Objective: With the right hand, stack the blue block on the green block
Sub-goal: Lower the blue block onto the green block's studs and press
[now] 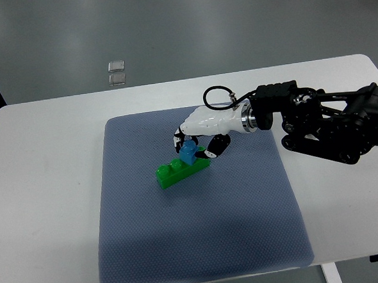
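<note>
Right hand [198, 141] clamps the blue block [189, 152] atop the green block [180, 171].

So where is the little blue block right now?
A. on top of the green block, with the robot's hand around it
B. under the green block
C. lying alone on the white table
A: the blue block sits on the green block, with the right hand curled around it.

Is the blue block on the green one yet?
On. The blue block sits atop the green block, with the right hand curled around it.
</note>
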Tool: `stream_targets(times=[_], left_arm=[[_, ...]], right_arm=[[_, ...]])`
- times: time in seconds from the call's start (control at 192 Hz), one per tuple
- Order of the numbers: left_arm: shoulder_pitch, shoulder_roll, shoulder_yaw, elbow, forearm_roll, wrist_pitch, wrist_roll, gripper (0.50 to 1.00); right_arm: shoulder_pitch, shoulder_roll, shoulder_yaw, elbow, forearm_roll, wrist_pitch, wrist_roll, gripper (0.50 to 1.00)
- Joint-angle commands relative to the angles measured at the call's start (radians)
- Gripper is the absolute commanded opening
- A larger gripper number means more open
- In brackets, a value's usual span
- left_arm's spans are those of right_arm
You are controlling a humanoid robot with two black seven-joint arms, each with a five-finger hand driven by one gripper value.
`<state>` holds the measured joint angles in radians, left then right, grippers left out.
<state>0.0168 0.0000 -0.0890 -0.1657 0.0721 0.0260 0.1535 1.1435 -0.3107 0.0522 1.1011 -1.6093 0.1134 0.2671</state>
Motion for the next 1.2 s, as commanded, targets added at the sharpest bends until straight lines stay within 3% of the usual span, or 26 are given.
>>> stream_targets(times=[0.0,1.193], left_arm=[[0.000,0.000,0.000,0.000,0.000,0.000,0.000,1.000],[0.000,0.000,0.000,0.000,0.000,0.000,0.000,1.000]], right_arm=[[-0.004,0.001,0.000,-0.001,0.000,0.000,0.000,0.500],[-0.013,0.019,-0.026,-0.050,-0.026,-0.017,0.001,0.500]])
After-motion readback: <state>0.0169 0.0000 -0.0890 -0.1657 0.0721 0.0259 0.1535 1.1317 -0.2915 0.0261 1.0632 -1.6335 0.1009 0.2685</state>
